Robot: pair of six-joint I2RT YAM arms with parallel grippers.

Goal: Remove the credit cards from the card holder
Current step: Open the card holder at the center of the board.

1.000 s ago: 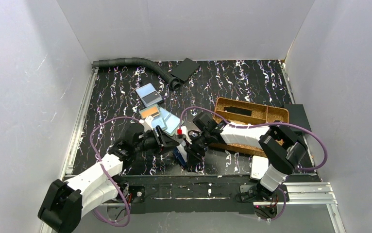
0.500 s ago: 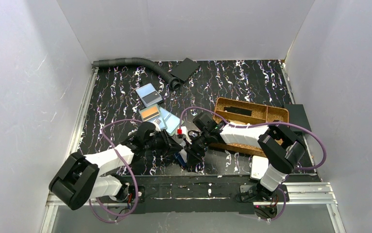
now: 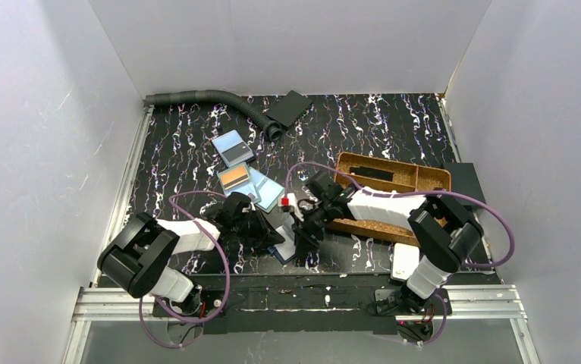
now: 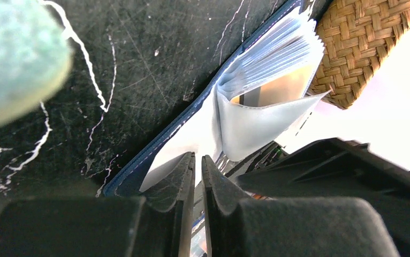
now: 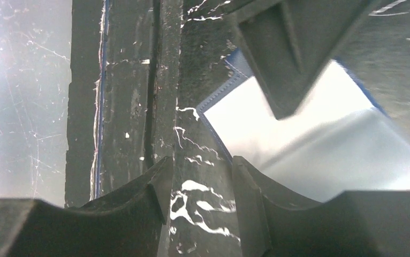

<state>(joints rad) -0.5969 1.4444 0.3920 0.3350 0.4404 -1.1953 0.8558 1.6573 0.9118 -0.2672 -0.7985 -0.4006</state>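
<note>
On the marbled mat [image 3: 363, 129] three credit cards [image 3: 233, 148] lay out; left gripper [image 4: 198, 157] nearly shut at the card holder [image 4: 256, 75], right gripper [image 5: 202, 163] open, another card seemingly left inside

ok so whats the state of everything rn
card holder: open on the table, its pages fanned up
credit cards: three out, lying on the table
left hand: nearly shut, tips at the edge of one page
right hand: open, empty, beside the holder's corner
woven tray: upright, black rectangle lying in it
</note>
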